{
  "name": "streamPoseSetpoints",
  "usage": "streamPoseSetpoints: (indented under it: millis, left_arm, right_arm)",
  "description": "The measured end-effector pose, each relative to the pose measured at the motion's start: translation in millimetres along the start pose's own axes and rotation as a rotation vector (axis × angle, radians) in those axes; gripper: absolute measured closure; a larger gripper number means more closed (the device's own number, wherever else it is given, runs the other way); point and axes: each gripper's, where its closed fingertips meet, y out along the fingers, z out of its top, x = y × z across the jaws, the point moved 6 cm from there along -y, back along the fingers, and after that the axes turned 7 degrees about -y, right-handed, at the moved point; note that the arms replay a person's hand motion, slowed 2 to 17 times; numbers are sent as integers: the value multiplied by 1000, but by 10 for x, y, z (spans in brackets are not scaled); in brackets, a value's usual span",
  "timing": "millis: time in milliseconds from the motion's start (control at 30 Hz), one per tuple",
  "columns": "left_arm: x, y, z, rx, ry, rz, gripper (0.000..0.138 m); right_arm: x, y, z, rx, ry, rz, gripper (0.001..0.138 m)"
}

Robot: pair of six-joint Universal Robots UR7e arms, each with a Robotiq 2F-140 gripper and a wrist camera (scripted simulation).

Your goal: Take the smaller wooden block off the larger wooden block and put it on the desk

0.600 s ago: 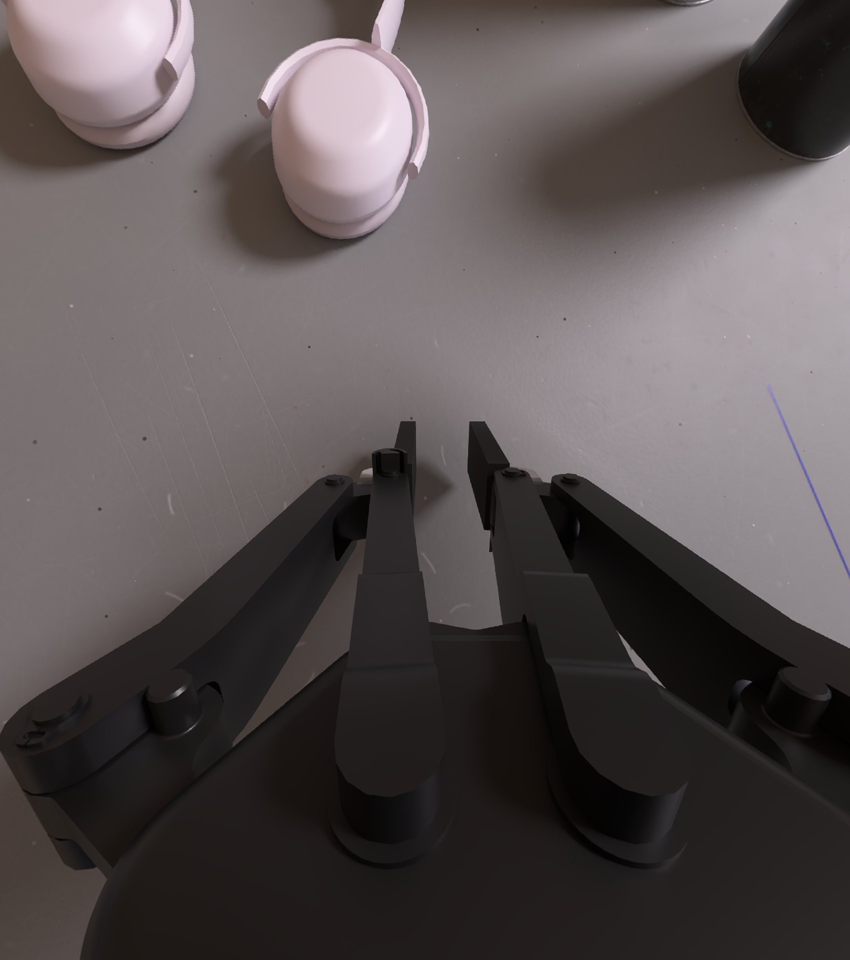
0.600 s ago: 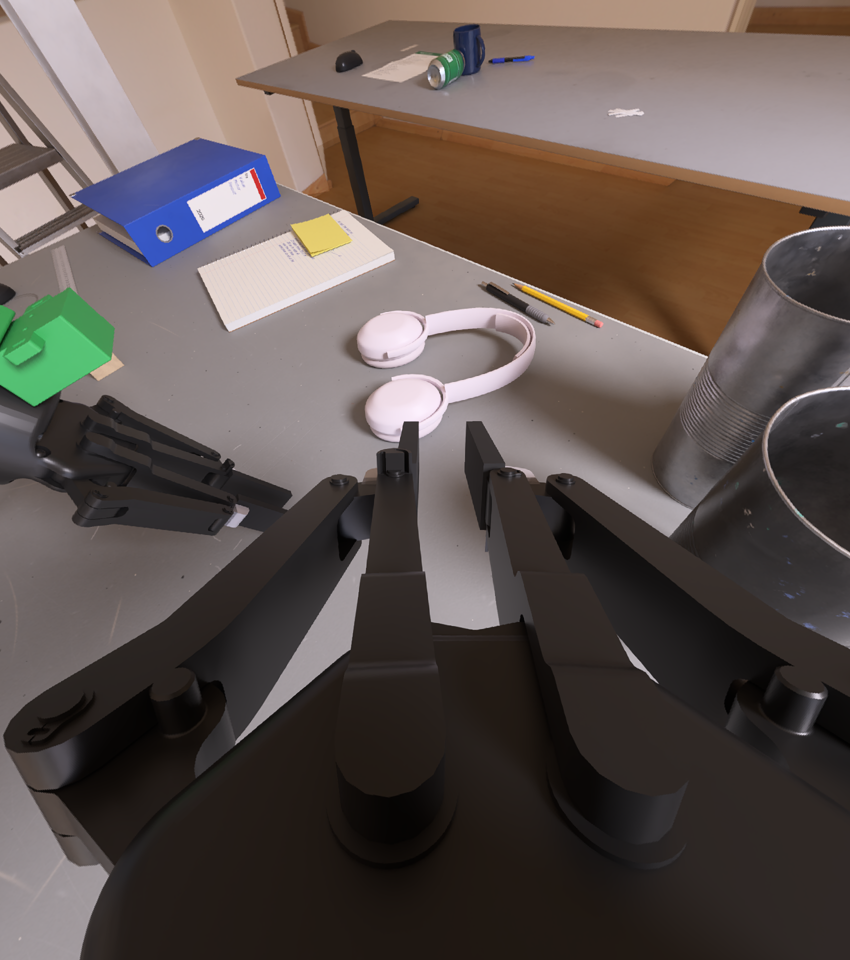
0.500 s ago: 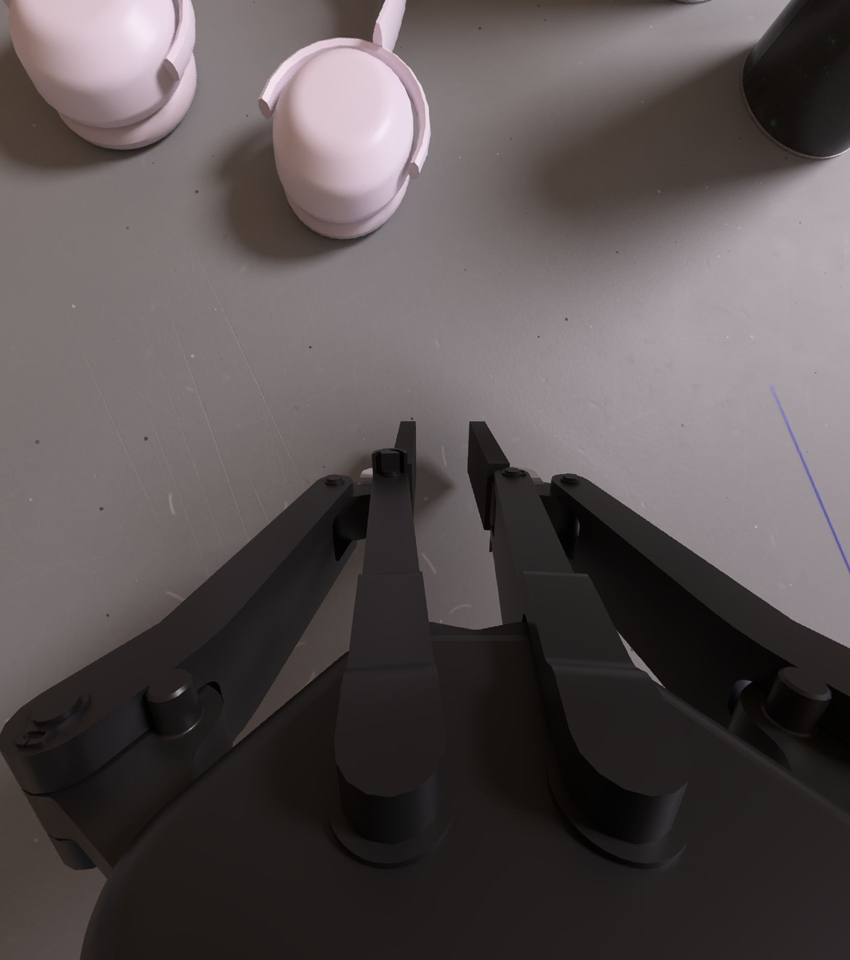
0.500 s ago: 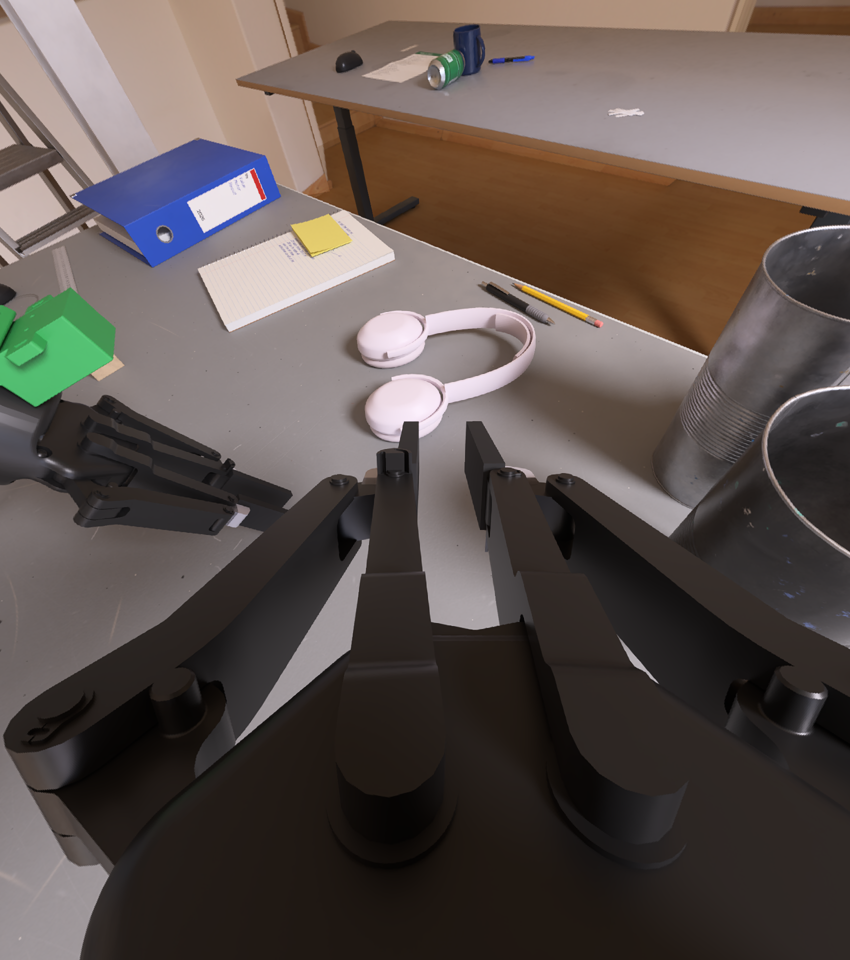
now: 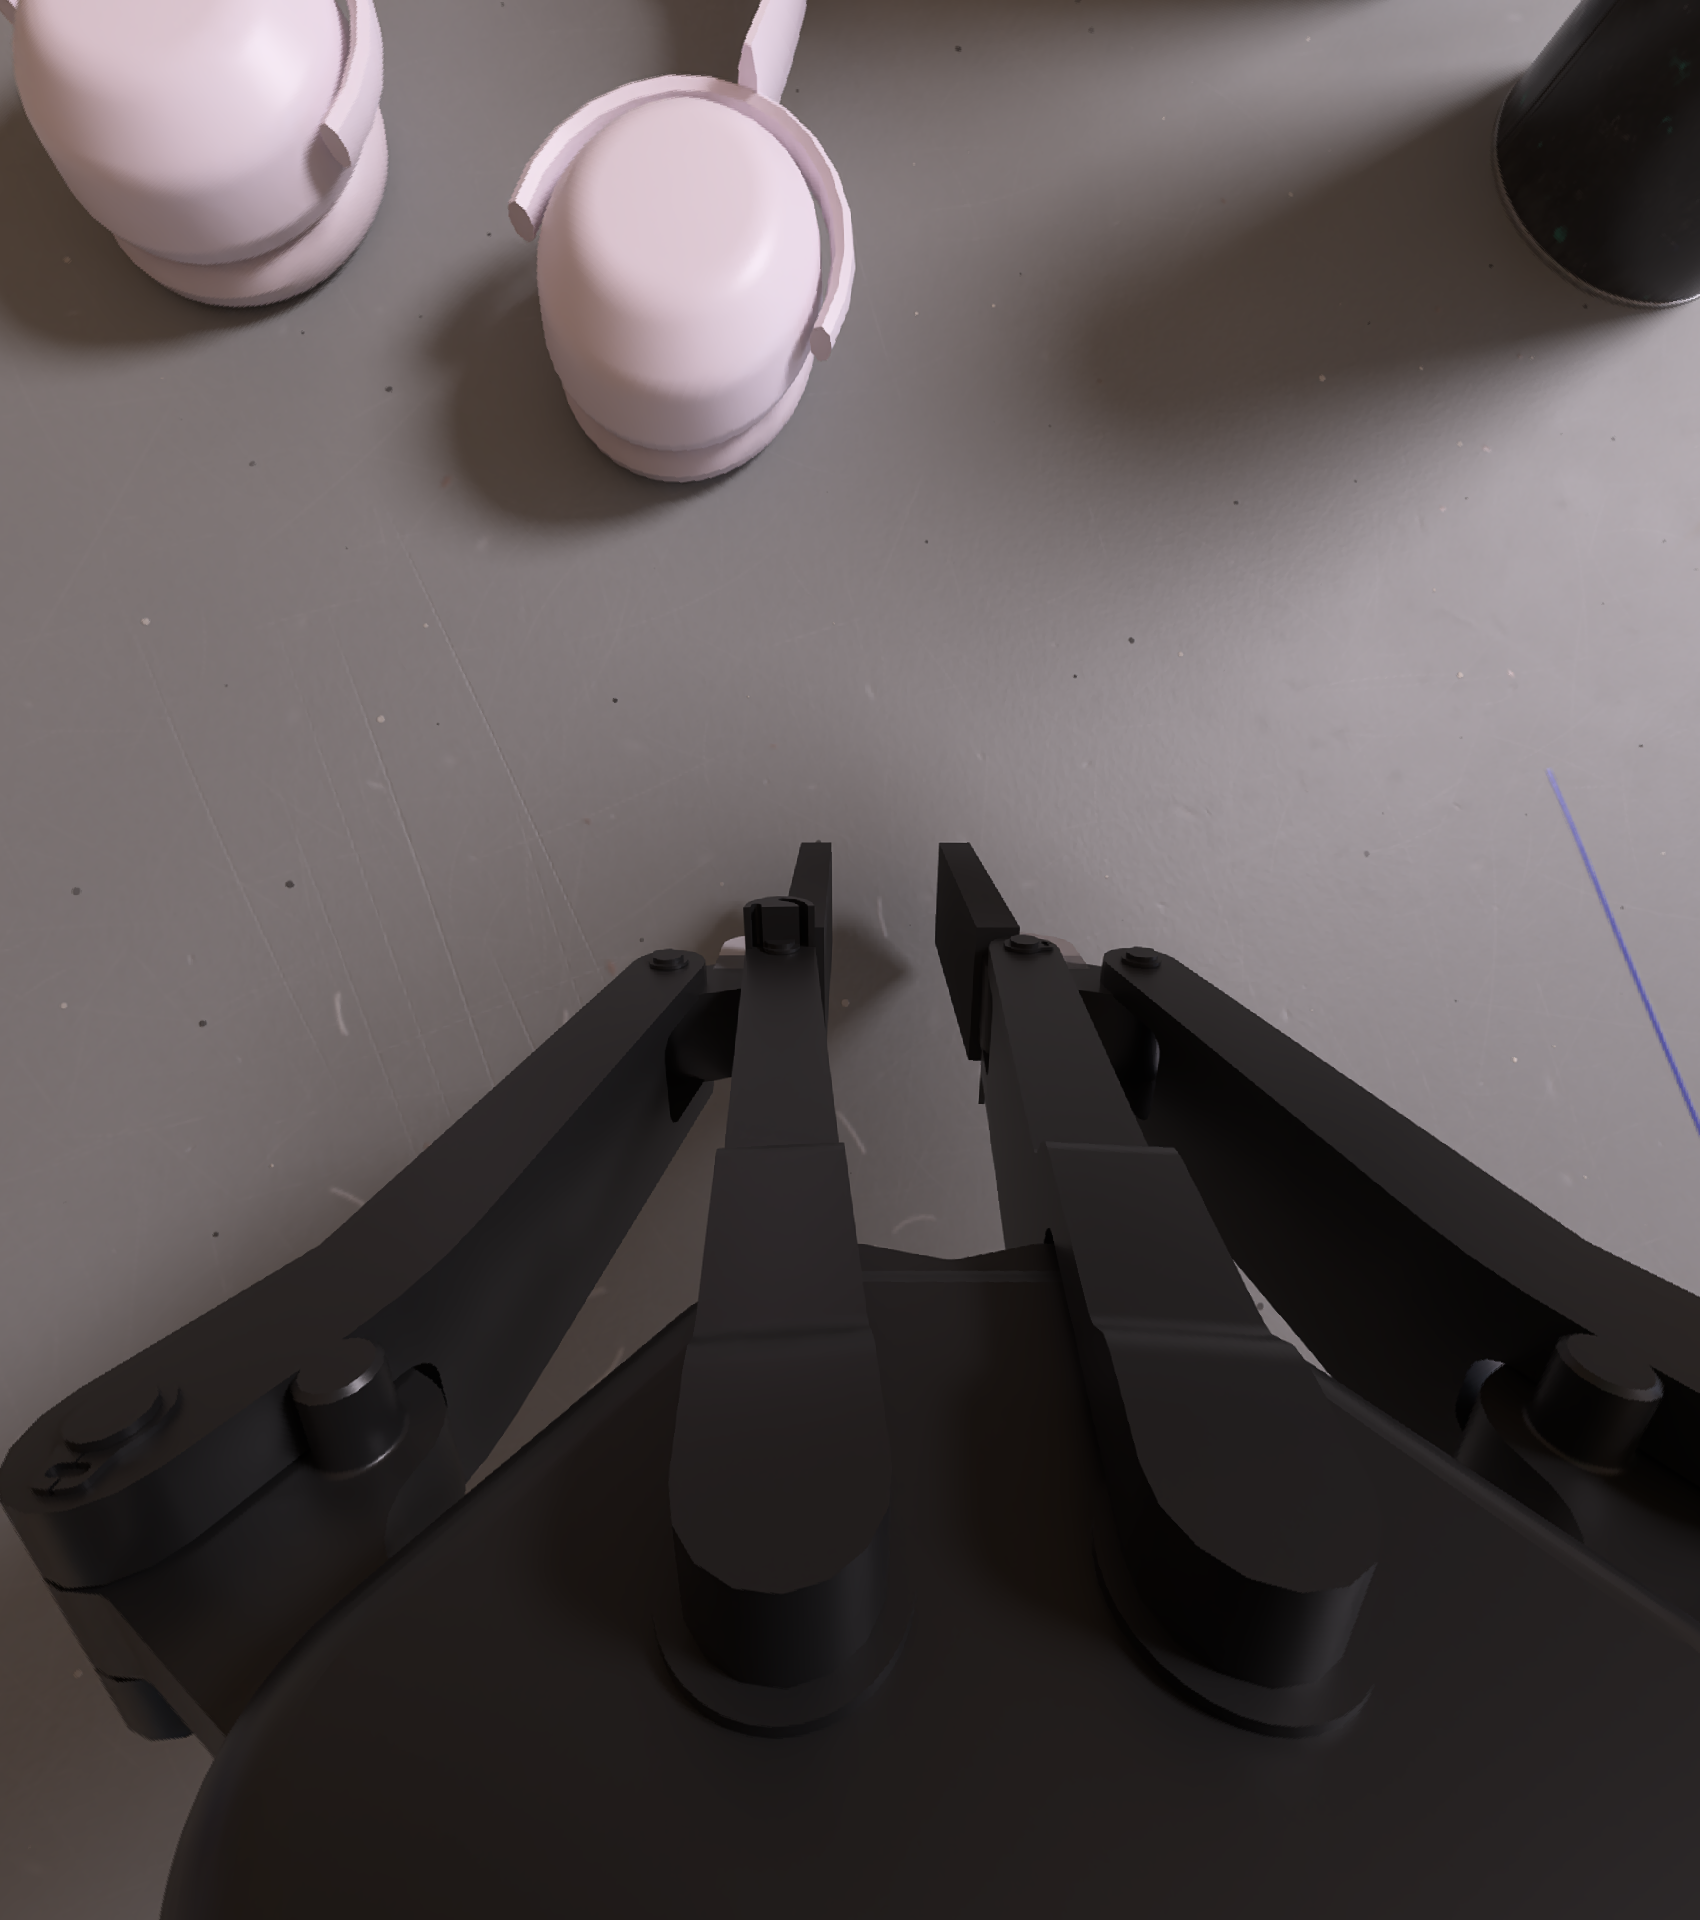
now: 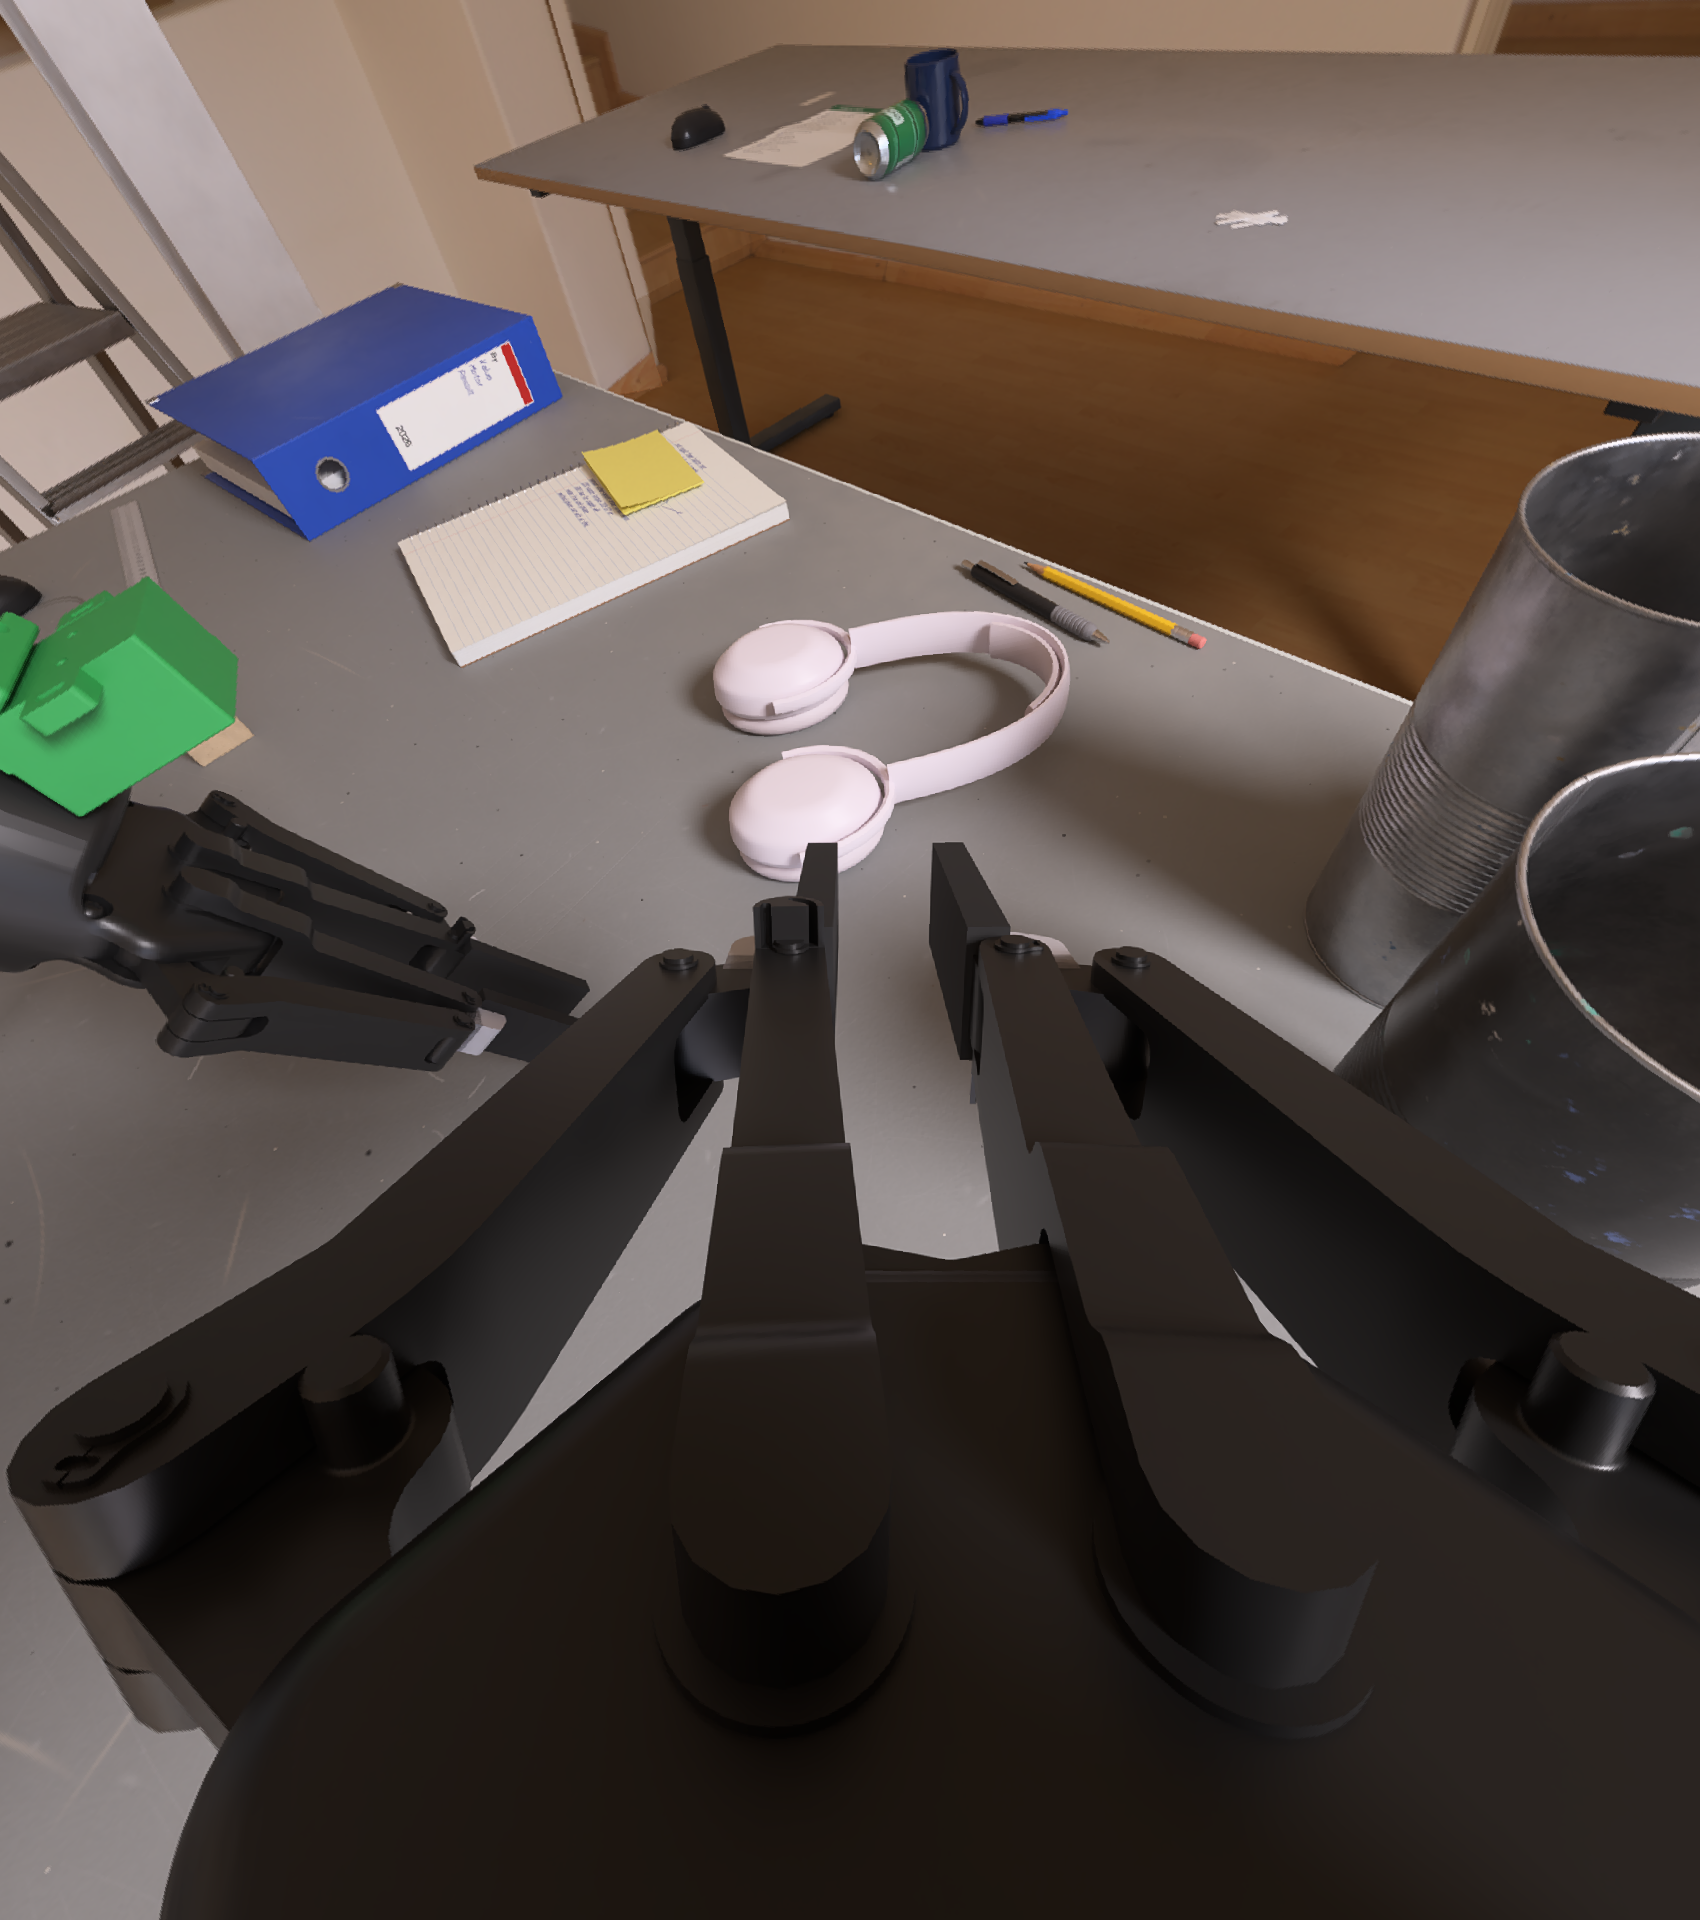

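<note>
No wooden block shows clearly. Only a thin tan edge (image 6: 220,740) peeks out on the desk behind the green mount on the left arm, and I cannot tell which block it is. My left gripper (image 5: 882,894) is slightly open and empty, low over the bare grey desk (image 5: 306,727). It also shows in the right wrist view (image 6: 534,1023), fingers slightly apart and pointing right. My right gripper (image 6: 882,894) is slightly open and empty, above the desk just short of the headphones.
Pink headphones (image 6: 887,717) lie ahead, their ear cups (image 5: 680,291) in front of the left gripper. Two metal cans (image 6: 1604,675) stand at the right, one dark in the left view (image 5: 1656,156). A blue binder (image 6: 358,405), a notepad (image 6: 576,551), pen and pencil (image 6: 1085,603) lie near the far edge.
Almost nothing. The left wrist view has drifted a hair, with the dark can sliding slightly right. The right gripper has moved a hair too.
</note>
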Motion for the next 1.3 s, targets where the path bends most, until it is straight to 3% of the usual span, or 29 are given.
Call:
streamPoseSetpoints:
  millis: [1000,1300]
  left_arm:
    - [-19,-5,9,-1,-16,-47,105]
    - [-70,-64,60,63,4,3,95]
  right_arm:
    - [63,-25,-59,-4,23,-3,115]
    - [86,-26,-64,-2,55,-6,116]
